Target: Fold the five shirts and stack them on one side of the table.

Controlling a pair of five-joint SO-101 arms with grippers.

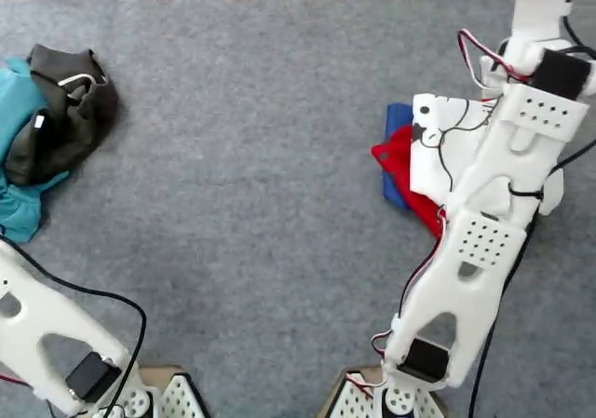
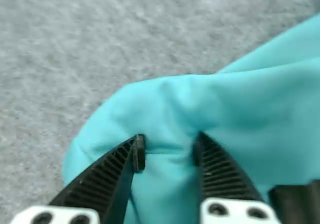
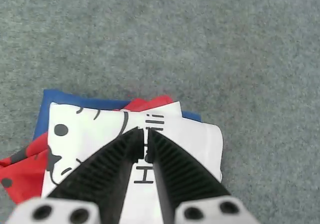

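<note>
A teal shirt (image 2: 240, 114) lies crumpled at the table's left edge (image 1: 19, 204), with a dark shirt (image 1: 65, 111) bunched on top of it. My left gripper (image 2: 167, 151) is closing on a raised fold of the teal cloth, which bulges between the black fingers (image 2: 125, 164). On the right side sits a folded stack: a white printed shirt (image 3: 185, 144) on a red shirt (image 3: 20, 169) on a blue shirt (image 3: 65, 97). My right gripper (image 3: 142, 144) is shut well above the white shirt, with nothing between its tips. The right arm (image 1: 503, 176) covers most of the stack (image 1: 400, 157).
Grey felt covers the table (image 1: 251, 185), and the wide middle stretch between the two cloth groups is bare. The left arm (image 1: 47, 334) sits low at the near left corner. Both arm bases stand at the near edge.
</note>
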